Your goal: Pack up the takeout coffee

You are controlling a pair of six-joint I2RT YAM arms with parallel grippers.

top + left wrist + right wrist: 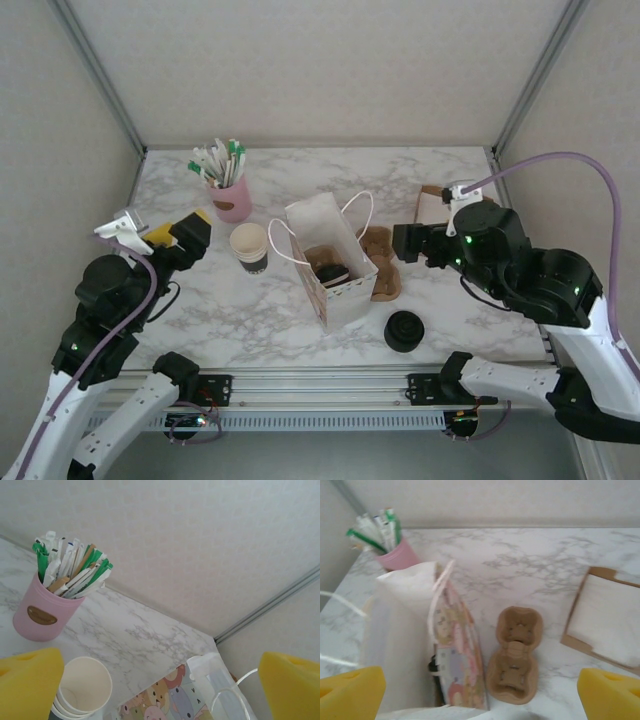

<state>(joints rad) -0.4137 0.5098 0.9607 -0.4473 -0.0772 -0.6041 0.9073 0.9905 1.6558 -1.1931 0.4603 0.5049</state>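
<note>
The takeout coffee (333,272) stands inside the white paper bag (325,255) at the table's middle; from above I see its round black lid, with a brown carrier under it. In the right wrist view a dark sliver of the coffee (434,669) shows behind the bag's cartoon-printed side (457,645). My right gripper (408,243) hovers to the right of the bag, open and holding nothing, its yellow pads (350,690) far apart. To the left of the bag, my left gripper (190,235) is also open and bare, with the bag's corner (200,680) in its view.
A lidless cup stack (249,247) stands left of the bag, showing its cream inside (82,685). A pink holder of sticks (232,198) is behind it. A brown two-cup carrier (516,655), a napkin tray (605,617) and a stack of black lids (404,331) lie to the right.
</note>
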